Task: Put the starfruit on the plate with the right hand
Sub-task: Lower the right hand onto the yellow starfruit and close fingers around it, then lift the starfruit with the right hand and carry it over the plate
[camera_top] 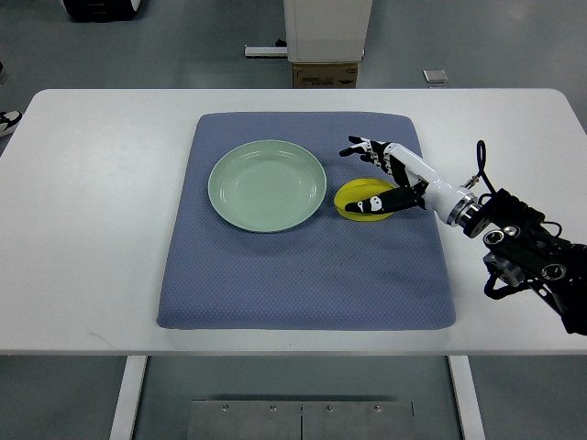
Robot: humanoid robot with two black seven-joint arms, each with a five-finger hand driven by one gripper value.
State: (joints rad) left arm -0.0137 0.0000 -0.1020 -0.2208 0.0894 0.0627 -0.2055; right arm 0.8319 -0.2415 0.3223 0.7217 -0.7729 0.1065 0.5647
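On the blue mat (303, 275) that covers the middle of the white table (83, 229), the right hand (390, 179) reaches in from the right edge, its black-and-white fingers (359, 147) spread over the yellow starfruit (359, 194). The thumb lies against the fruit's near side, while the other fingers arch apart above its far side, so the hand is open around the fruit and not closed on it. The starfruit rests on the mat out in front of the palm. Just beyond the fingertips, to the hand's left, sits the pale green plate (267, 185), its rim almost touching the fruit.
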